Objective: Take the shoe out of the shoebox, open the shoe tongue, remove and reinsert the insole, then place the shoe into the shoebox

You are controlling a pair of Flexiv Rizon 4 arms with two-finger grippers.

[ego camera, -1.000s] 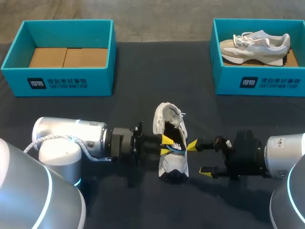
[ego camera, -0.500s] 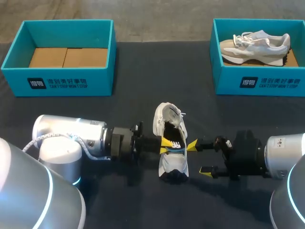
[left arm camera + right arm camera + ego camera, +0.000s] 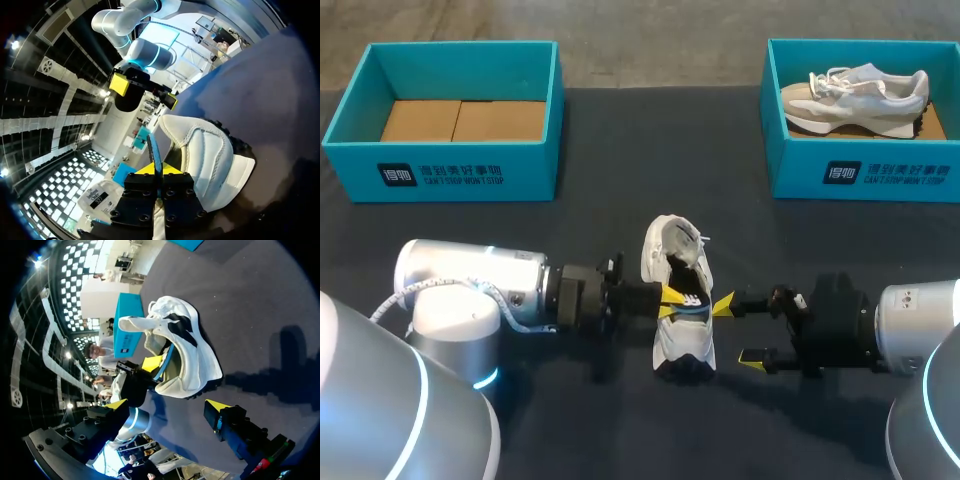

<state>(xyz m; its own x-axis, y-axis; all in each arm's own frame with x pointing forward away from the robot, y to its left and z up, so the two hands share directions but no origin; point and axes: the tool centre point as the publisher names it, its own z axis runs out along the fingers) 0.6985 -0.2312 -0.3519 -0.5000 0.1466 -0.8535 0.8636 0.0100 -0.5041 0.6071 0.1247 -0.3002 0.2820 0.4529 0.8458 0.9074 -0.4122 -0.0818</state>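
Dark table [image 3: 650, 140], teal shoebox [image 3: 440, 176] far left, second teal shoebox [image 3: 865, 176] far right, white shoe [image 3: 685, 345] mid-table

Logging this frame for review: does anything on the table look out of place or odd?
Only the white shoe, out on the table with its tongue pulled open: its blue insole sticks partly out, pinched in the left tool. That fits the task; nothing looks spilled or damaged.

Shoe [image 3: 685, 345] lies between left claw [image 3: 668, 303] and right claw [image 3: 738, 332].
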